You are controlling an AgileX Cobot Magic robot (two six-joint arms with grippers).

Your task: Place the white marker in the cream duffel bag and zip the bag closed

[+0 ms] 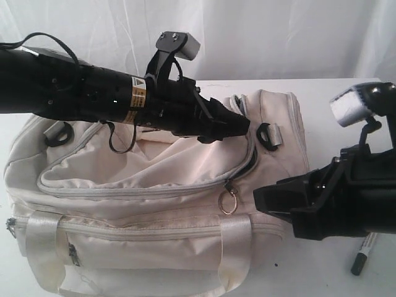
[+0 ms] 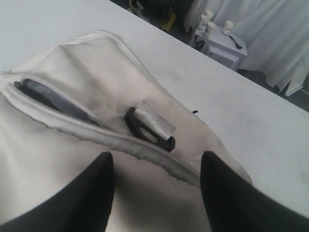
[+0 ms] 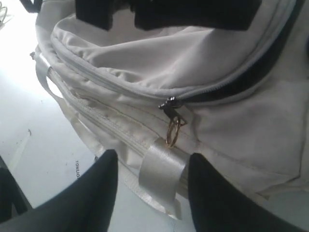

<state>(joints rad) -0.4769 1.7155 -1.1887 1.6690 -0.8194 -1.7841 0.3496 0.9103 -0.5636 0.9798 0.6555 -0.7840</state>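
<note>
Cream duffel bag (image 1: 154, 204): soft slouched fabric, curved grey zip partly open, metal ring pull (image 1: 229, 201); on white counter (image 1: 334, 93). White marker (image 1: 365, 252): slim, dark-capped, flat on counter off bag's right end, apart from all fingers. Left arm (image 1: 74, 93): stretched over bag top; left fingers (image 2: 91, 193) spread, empty, near black strap loop (image 2: 147, 128). Right arm (image 1: 346, 198): low; right fingers (image 3: 96, 193) spread, empty, facing ring pull

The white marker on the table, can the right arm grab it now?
Probably yes. The white marker lies loose on that side, and the right gripper is open and empty, though aimed at the cream duffel bag.
</note>
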